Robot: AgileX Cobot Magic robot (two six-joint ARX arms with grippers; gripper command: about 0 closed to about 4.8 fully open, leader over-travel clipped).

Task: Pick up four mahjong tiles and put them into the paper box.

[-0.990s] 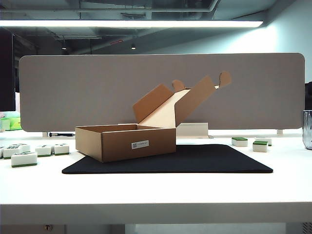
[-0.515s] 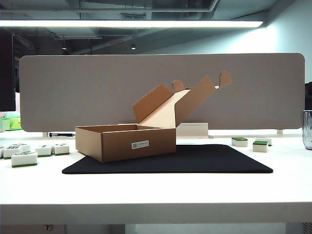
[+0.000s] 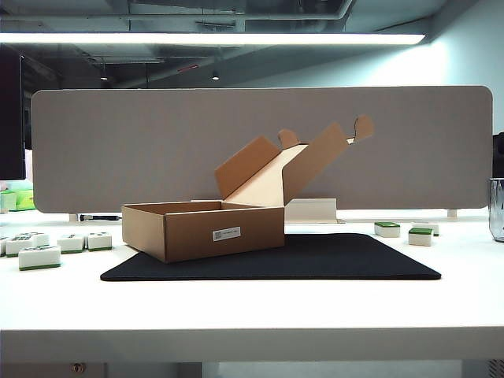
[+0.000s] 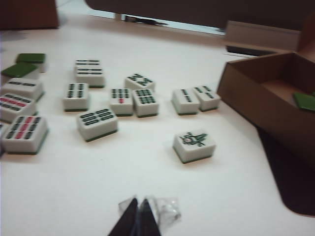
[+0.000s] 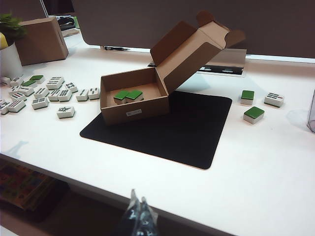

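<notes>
Left claw (image 4: 139, 209): fingertips pressed together, nothing between them, hanging above bare white counter (image 4: 74, 187) near the loose tile cluster. Right claw (image 5: 140, 209): tips look closed and empty too, though only the very ends show at the frame edge, so take that loosely; it sits high over the near counter edge, well back from everything. Neither arm appears in the exterior view.

Shallow brown cardboard paper box (image 5: 133, 101) sits on the corner of a flat black rectangular mat (image 5: 167, 128), hinged tabbed lid flap raised and leaning back, small white label on the side wall. Two green-backed white mahjong tiles (image 5: 127, 95) lie inside it, green side up, touching each other. The left wrist view catches just a green sliver in the box (image 4: 304, 101).

Two more green-up tiles (image 5: 251, 104) rest on the counter beyond the far side of the mat, beside one face-up tile (image 5: 273, 99).

Other side of the box: a scatter of face-up printed tiles (image 4: 120, 101) with green bases, one bird-marked tile (image 4: 194, 144) lying apart.
</notes>
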